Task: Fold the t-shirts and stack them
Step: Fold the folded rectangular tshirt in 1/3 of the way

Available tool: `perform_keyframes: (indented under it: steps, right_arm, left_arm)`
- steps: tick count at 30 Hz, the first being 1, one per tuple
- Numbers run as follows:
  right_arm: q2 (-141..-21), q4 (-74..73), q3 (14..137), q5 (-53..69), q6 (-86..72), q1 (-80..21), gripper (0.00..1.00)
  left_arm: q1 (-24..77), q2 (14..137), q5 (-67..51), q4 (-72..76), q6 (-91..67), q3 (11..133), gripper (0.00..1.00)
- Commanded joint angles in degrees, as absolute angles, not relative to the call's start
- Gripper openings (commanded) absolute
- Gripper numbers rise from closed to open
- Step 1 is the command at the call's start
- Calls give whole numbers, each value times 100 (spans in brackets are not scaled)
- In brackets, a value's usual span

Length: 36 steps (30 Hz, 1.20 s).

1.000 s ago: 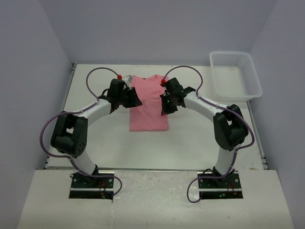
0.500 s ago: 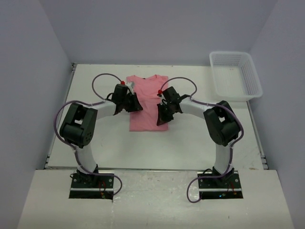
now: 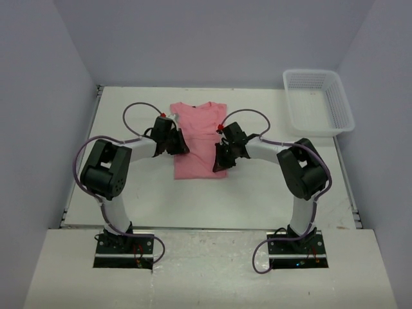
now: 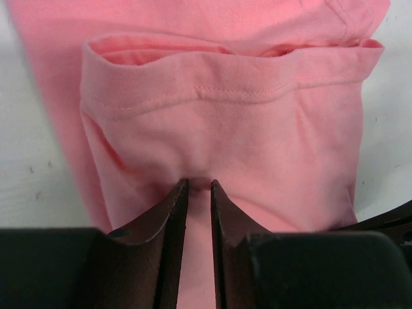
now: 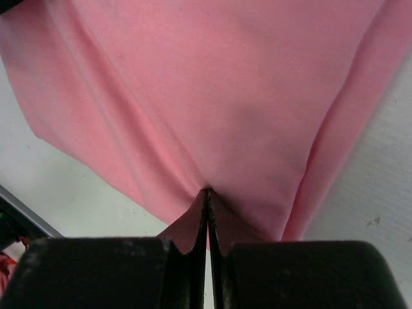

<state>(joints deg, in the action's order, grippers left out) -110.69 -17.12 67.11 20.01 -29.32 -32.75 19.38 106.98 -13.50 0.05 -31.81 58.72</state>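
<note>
One salmon-pink t-shirt point(image 3: 199, 135) lies flat mid-table, its sides folded in to a narrow strip with the collar at the far end. My left gripper point(image 3: 178, 147) is at the shirt's left edge. In the left wrist view the left gripper point(image 4: 199, 184) pinches a small ridge of the t-shirt point(image 4: 225, 116), just below the folded-up bottom hem. My right gripper point(image 3: 221, 159) is low at the right edge near the bottom fold. Seen from the right wrist, the right gripper point(image 5: 207, 192) is shut tight on a fold of the t-shirt point(image 5: 225, 84).
A white mesh basket point(image 3: 320, 131) stands at the far right corner of the table. Grey walls close in the left, right and far sides. Both arm bases are bolted at the near edge.
Both arms have drawn back toward their bases, the grippers sliding nearer along the shirt's edges. The left jaws have narrowed onto the fabric. The shirt's bottom fold sits slightly nearer.
</note>
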Motion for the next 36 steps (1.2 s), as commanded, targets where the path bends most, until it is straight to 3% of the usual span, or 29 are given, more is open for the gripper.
perform_keyframes:
  steps: [1, 28, 36]
  right_arm:
    - [-10829, -1943, 6242, 1617, -3032, -3349, 0]
    - [-9484, -730, 3587, 1389, -4534, -4605, 0]
    - [-9194, -677, 3305, 1090, -4614, -4755, 0]
  left_arm:
    - [1881, 10381, -774, -580, -3173, 5397, 23]
    - [2794, 9290, -712, -114, -3665, 3332, 24]
    - [2874, 8842, -721, -105, -3726, 2936, 24]
